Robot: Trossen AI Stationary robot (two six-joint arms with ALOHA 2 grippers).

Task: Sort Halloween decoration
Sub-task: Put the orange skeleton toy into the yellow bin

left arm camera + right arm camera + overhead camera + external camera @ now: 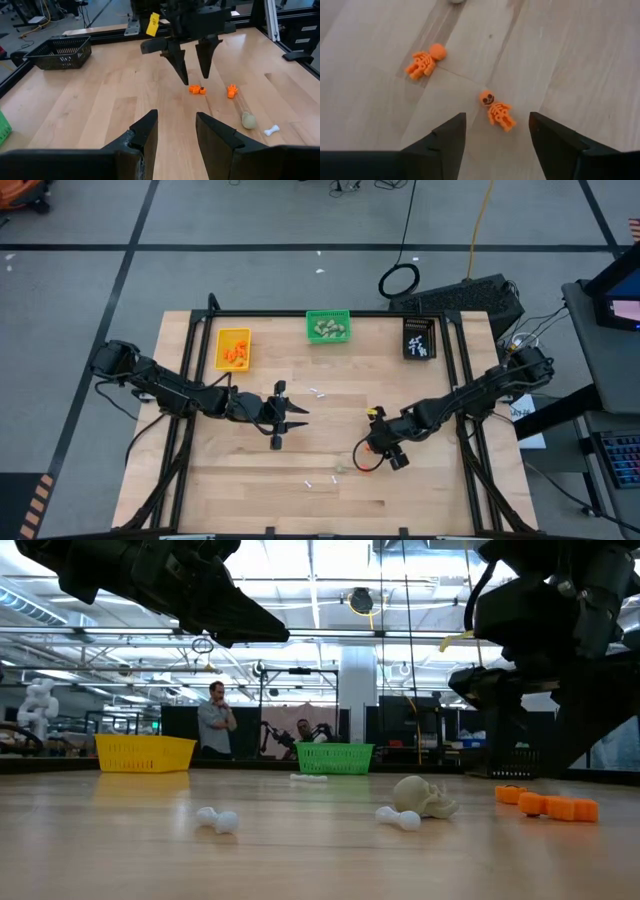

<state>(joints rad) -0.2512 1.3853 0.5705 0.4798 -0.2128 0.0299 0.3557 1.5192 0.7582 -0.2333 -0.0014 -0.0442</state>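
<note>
The wooden tabletop (pixel 240 490) is carrying three small bins along its far edge: a yellow bin (pixel 233 348) holding orange pieces, a green bin (pixel 328 326) holding beige-grey lumps, and a black bin (pixel 419 338) holding white sticks.

The right tool (pixel 495 132) is hanging over the right half of the tabletop with its fingers spread and nothing between them. One orange skeleton (pixel 496 110) is lying on the wood just ahead of the gap between those fingers, untouched, and a second orange skeleton (pixel 424 61) is lying a little farther off to one side.

The left tool (pixel 176 130) is waiting over the left half of the tabletop, pointing toward the right arm, its fingers part-way apart and holding nothing.

Near the orange pieces, a beige-grey skull (pixel 425 797) is resting on the tabletop, with a white bone (pixel 398 817) just beside it. Another white bone (pixel 217 820) is lying well apart toward the front, and two further bones are sitting nearer the green bin.

Nothing is standing between the right tool and the nearer skeleton.
</note>
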